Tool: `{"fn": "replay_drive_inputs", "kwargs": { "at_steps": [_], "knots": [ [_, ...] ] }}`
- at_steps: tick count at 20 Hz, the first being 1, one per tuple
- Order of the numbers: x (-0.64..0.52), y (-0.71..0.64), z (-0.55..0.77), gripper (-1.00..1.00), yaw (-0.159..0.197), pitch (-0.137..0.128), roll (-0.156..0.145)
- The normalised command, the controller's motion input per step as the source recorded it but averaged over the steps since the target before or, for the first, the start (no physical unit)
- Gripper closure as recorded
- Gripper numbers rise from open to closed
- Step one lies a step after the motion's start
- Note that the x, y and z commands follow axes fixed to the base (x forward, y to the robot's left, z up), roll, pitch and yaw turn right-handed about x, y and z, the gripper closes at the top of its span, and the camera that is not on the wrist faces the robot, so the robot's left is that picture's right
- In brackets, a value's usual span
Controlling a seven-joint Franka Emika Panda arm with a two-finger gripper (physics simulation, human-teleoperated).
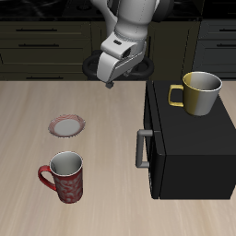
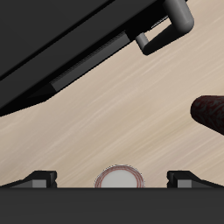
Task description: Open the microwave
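The microwave [image 1: 189, 138] is a large matte black box on the wooden table, and its door looks closed. Its grey vertical bar handle [image 1: 141, 147] stands out from the door face, on the side facing the table's middle. My gripper [image 1: 109, 83] hangs above the table farther back than the handle, apart from the microwave. It is open and empty. In the wrist view the two fingertips [image 2: 39, 178] stand wide apart. The microwave's dark door [image 2: 61, 44] and the handle [image 2: 166, 26] show there at a distance.
A yellow mug [image 1: 201, 92] stands on top of the microwave. A red mug [image 1: 64, 177] stands near the table's front edge and shows in the wrist view [image 2: 214, 114]. A small pink-rimmed plate [image 1: 67, 124] lies below the gripper's level [image 2: 117, 179]. Dark drawer cabinets [image 1: 46, 37] run behind the table.
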Motion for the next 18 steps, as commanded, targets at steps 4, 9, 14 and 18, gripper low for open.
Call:
{"fn": "replay_drive_inputs", "kwargs": {
  "at_steps": [4,9,14,18],
  "knots": [
    [0.11,0.04,0.06,-1.00,0.159,-0.078,-0.004],
    [0.15,-0.07,0.10,-1.00,0.086,-0.039,-0.020],
    [0.19,-0.12,0.07,-1.00,0.101,-0.018,0.001],
    [0.23,-0.12,0.06,-1.00,0.153,-0.063,0.012]
  ]
}}
